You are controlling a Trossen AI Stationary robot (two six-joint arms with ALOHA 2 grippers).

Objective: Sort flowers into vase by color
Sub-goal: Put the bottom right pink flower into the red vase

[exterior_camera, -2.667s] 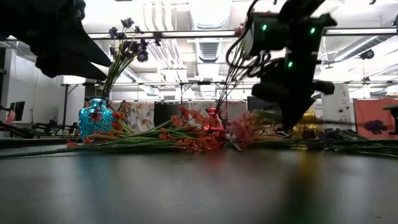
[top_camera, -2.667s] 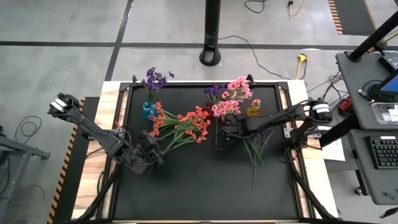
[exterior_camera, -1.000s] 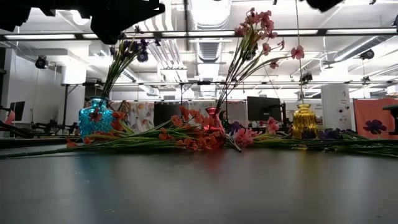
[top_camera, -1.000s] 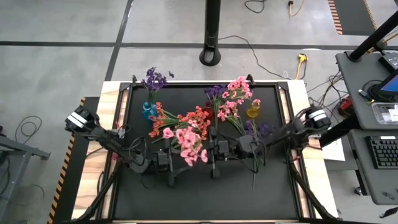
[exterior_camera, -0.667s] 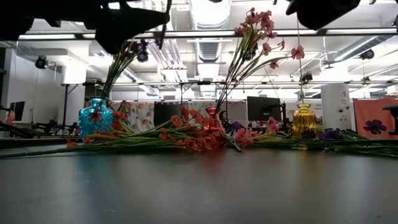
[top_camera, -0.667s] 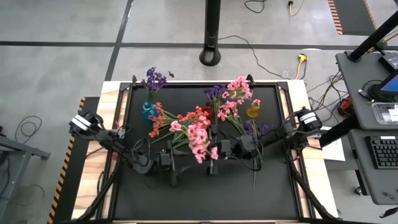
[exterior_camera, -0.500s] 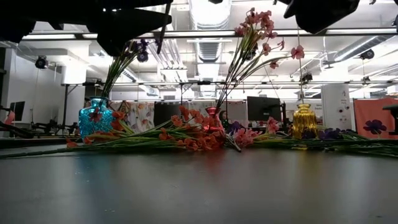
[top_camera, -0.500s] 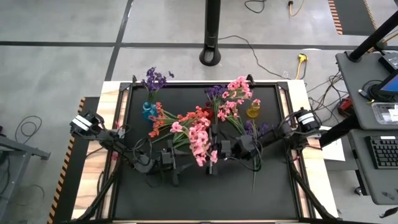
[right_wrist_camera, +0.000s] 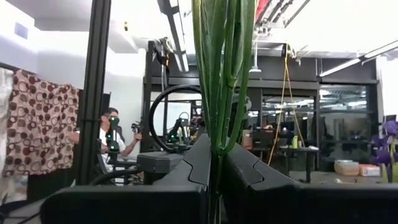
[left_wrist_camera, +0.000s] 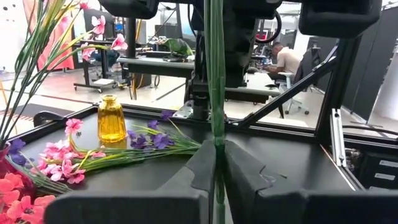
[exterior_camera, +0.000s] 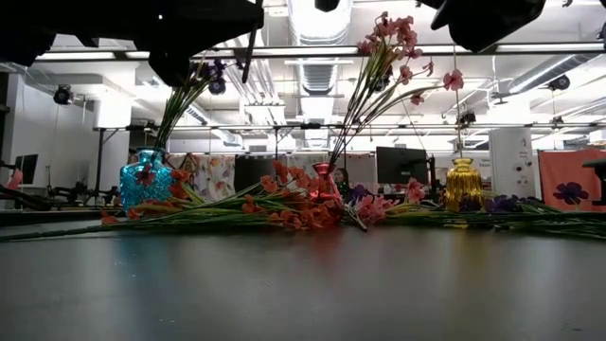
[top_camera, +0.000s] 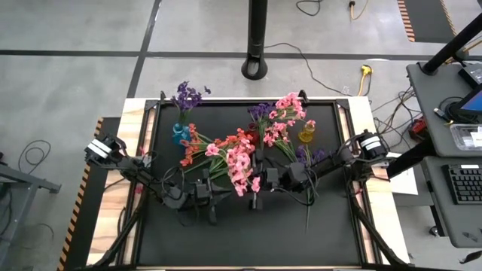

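vases: three — blue vase (top_camera: 180, 135), red vase (exterior_camera: 323, 182), yellow vase (top_camera: 306, 135)
arms: two
grippers: two — left gripper (top_camera: 212, 197), right gripper (top_camera: 260, 184)
purple sprays: in two places, the blue vase and the table
people in the room: two, one per wrist view

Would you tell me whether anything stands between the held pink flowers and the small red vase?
Loose orange-red flowers lie on the mat around the small red vase, partly beneath the held pink flowers; other pink stems already stand in it.
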